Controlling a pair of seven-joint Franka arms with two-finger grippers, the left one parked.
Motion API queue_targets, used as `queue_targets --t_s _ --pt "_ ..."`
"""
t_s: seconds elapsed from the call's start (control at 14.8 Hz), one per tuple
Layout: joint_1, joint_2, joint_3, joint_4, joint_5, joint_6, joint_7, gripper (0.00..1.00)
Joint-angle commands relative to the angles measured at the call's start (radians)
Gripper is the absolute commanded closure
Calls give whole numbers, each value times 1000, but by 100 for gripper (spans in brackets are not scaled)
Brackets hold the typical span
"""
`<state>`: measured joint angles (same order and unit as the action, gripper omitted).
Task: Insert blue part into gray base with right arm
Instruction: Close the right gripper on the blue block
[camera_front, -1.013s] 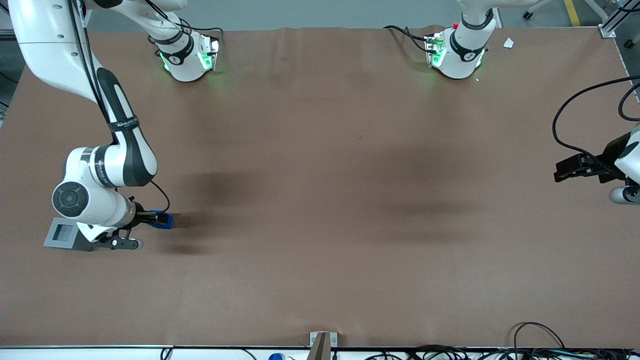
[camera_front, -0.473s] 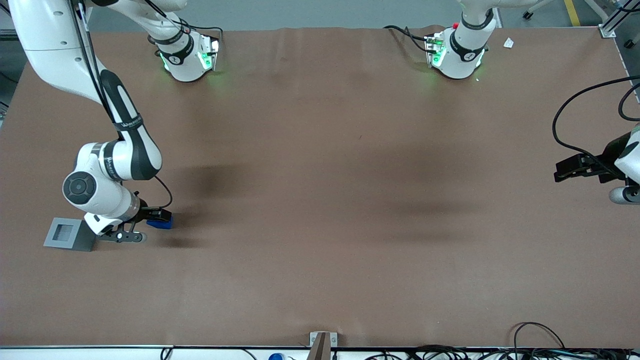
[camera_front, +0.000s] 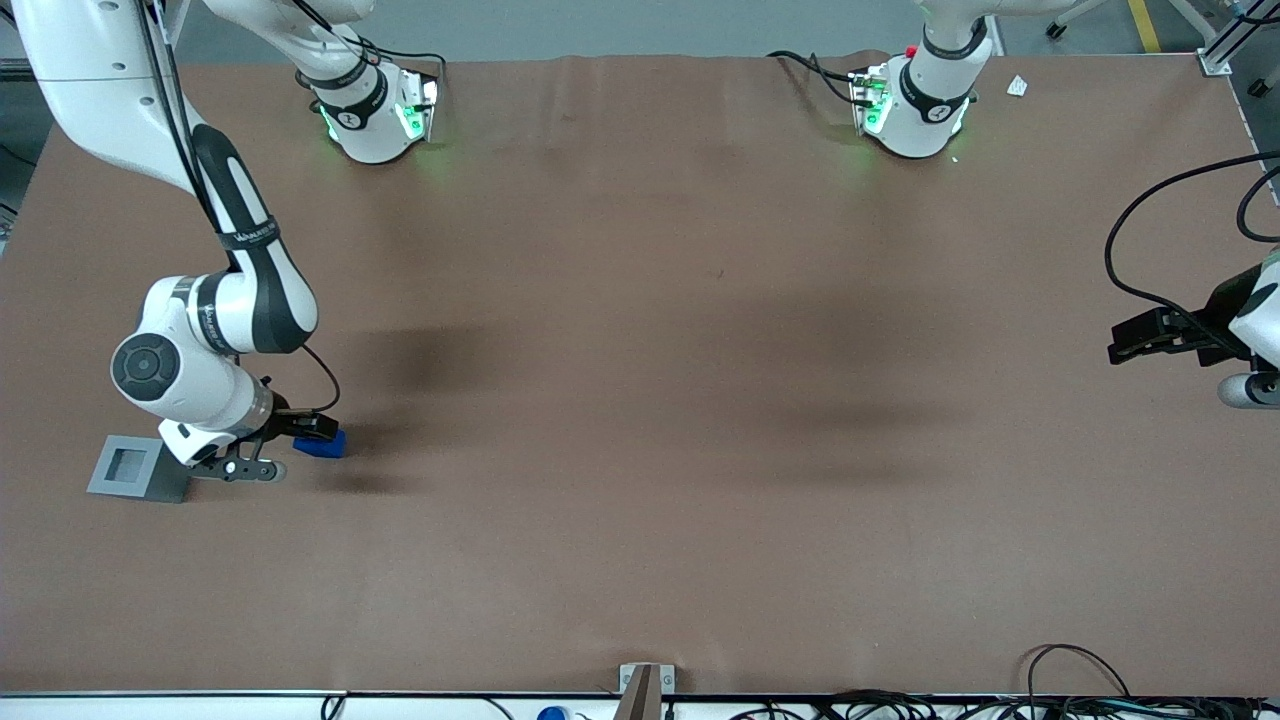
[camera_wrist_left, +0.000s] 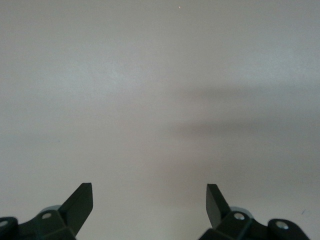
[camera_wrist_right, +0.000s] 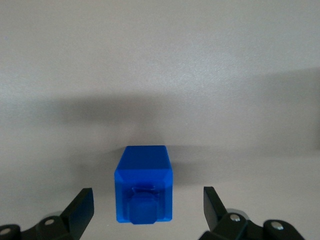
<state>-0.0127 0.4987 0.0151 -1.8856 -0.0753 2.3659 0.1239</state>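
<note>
The blue part (camera_front: 324, 445) rests on the brown table near the working arm's end. In the right wrist view the blue part (camera_wrist_right: 144, 186) has its raised step facing the camera. My right gripper (camera_wrist_right: 147, 192) is open, one finger on each side of the block with a gap on both sides. In the front view the gripper (camera_front: 312, 430) reaches low over the block from the wrist. The gray base (camera_front: 135, 467) sits beside the wrist, on the side away from the blue part, with its square recess facing up and nothing in it.
Both arm bases (camera_front: 375, 110) stand at the table edge farthest from the front camera. A bracket (camera_front: 645, 685) and cables (camera_front: 1080, 680) lie along the nearest edge.
The wrist has shifted only slightly beside the gray base. The blue part has stayed almost where it was on the table.
</note>
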Motion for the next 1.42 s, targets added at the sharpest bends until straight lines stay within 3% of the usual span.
queue_targets --t_s 0.0,1.08,1.22,1.35 --pt "-10 -35 12 -44 28 18 -9 3" --pt "-21 -29 11 -70 28 98 -99 5" --pt "-20 -29 11 -73 28 99 -101 13" --pt "-16 -26 11 -72 28 105 -101 14"
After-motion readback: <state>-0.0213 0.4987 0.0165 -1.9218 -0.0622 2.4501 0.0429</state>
